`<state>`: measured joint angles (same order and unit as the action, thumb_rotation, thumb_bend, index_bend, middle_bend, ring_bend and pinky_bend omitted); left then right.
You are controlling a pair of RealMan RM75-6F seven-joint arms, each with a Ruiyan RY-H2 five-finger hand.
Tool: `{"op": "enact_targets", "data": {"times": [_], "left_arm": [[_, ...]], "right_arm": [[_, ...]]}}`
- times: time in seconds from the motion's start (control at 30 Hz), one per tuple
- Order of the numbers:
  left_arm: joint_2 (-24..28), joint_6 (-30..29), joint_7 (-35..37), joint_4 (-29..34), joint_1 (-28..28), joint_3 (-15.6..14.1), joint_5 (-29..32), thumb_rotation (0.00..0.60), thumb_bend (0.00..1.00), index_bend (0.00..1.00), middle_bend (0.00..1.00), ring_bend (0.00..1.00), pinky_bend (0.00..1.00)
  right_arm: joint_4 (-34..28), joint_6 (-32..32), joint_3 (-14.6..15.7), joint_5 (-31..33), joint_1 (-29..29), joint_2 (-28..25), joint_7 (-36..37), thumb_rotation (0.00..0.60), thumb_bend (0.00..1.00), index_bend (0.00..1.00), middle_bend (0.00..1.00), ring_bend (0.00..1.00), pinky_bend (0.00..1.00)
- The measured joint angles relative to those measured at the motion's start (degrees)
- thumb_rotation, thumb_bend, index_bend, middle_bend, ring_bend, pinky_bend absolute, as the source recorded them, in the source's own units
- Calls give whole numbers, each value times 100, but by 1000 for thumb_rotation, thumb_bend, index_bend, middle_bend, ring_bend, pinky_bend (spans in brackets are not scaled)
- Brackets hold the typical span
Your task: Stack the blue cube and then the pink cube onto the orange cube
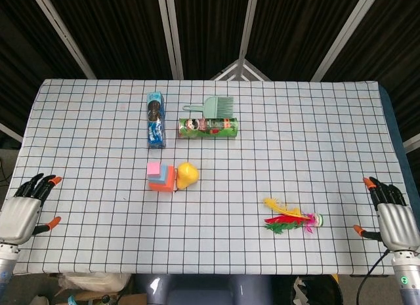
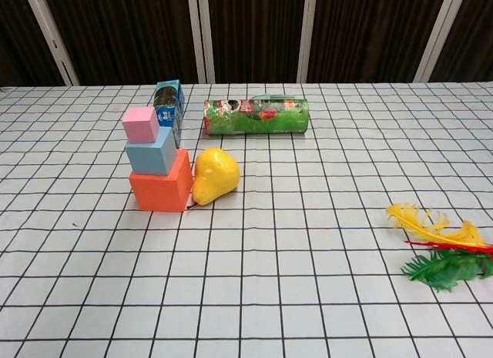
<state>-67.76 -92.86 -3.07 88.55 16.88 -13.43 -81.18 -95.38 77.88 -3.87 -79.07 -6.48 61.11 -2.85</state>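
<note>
Stack's looking done: pink cube (image 2: pixel 140 124) sitting on blue cube (image 2: pixel 151 155) on orange cube (image 2: pixel 161 189). Left hand (image 1: pixel 21 212) and right hand (image 1: pixel 394 220) are hanging empty, fingers spread, at the bench edges, so nothing's needing doing next.

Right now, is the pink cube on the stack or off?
On: the pink cube sits atop the blue cube, unheld.

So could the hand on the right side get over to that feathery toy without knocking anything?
Probably yes. The right hand sits open at the table's right edge, and only bare checked cloth lies between it and the feather shuttlecock. The cube stack and pear are well off to the left.
</note>
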Motion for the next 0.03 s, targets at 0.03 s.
{"op": "enact_targets", "data": {"times": [0.03], "left_arm": [[-16,-28,65,-32,-62,40,-64,600,223,129,116,83,166]], "right_arm": [[2,-4,0,2,-1,5,-7,600,173,42,85,107,81]]}}
